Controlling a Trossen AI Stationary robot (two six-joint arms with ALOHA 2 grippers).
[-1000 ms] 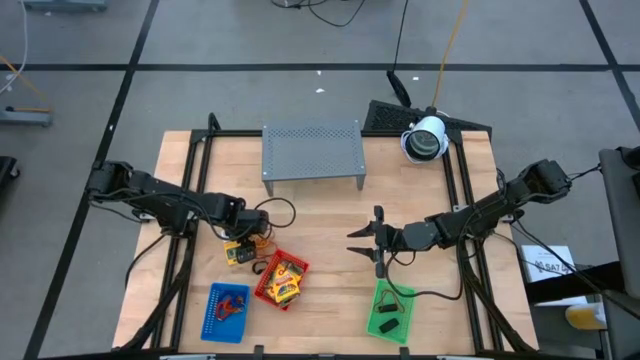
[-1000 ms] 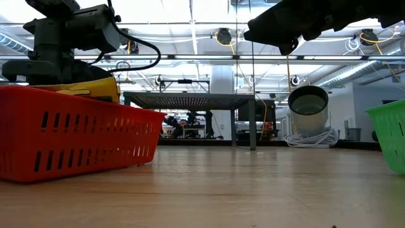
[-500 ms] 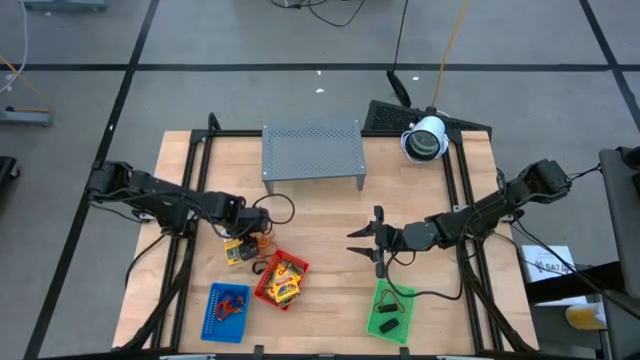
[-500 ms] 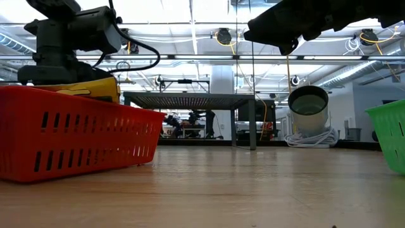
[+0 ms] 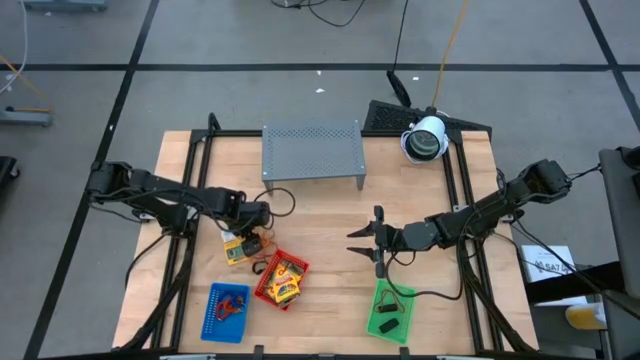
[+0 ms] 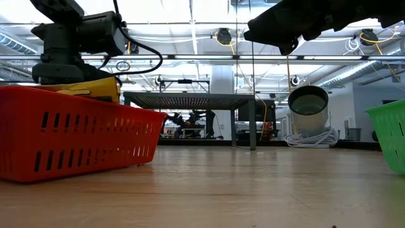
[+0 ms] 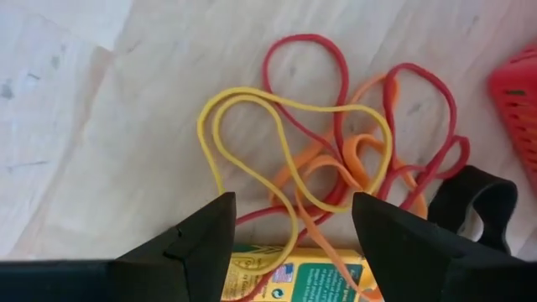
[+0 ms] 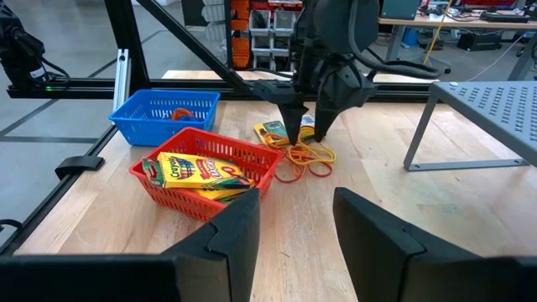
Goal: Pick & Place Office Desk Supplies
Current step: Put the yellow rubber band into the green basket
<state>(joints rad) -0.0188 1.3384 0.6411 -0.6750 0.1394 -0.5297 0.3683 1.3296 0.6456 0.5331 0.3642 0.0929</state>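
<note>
From above, the left gripper (image 5: 250, 232) hangs over a yellow packet (image 5: 236, 251) and a tangle of rubber bands (image 5: 262, 249) lying on the wooden table (image 5: 320, 215), just beside the red tray (image 5: 281, 280), which holds more yellow packets; the blue tray (image 5: 226, 311) sits near it at the front edge. The right gripper (image 5: 368, 243) waits with fingers spread over bare wood near the table's middle, close behind the green tray (image 5: 390, 312), which holds dark clips. The grey rack (image 5: 311, 152) stands at the back, well apart from both grippers. At table height, the red tray fills the near left with a yellow packet showing above its rim, the left arm dark over it, and the rack is far behind. In the left wrist view, the two dark fingers (image 7: 205, 235) stand apart and grasp nothing; the yellow, red and orange rubber bands lie on the wood between and beyond them, the packet's end shows in the gap between them, and a black clip (image 7: 474, 201) rests beside the bands near the red tray's corner. The right wrist view shows the left gripper's tips pointing down just over the bands and packet, with the red tray beside them and the blue tray beyond.
</note>
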